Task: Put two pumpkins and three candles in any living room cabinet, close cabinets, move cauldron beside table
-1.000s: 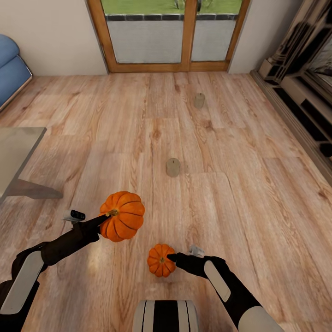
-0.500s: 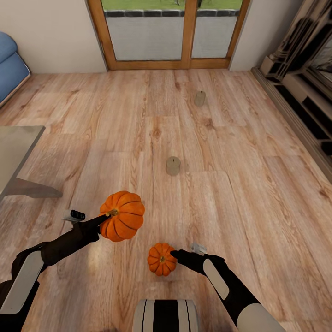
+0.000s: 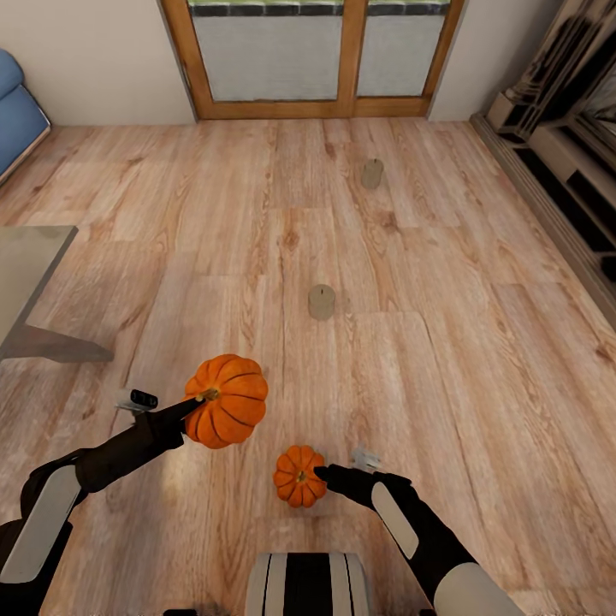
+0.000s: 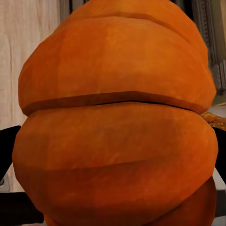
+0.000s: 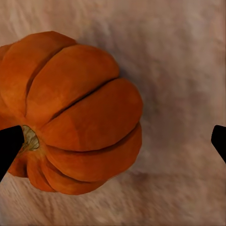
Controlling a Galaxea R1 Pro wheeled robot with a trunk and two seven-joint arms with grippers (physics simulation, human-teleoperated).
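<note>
Now my left gripper (image 3: pixel 198 399) pinches the larger ribbed orange pumpkin (image 3: pixel 227 400) aloft; my right gripper (image 3: pixel 322 473), jaws spread, hovers at the smaller orange pumpkin (image 3: pixel 299 476) on the wood-plank floor (image 3: pixel 445 342).

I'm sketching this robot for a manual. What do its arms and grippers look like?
Both arms are matte black with long white panels along the forearms. The left gripper and right gripper are black and taper to slim dark fingers. A small grey-and-black module sits beside each wrist. No loose cables show.
</note>
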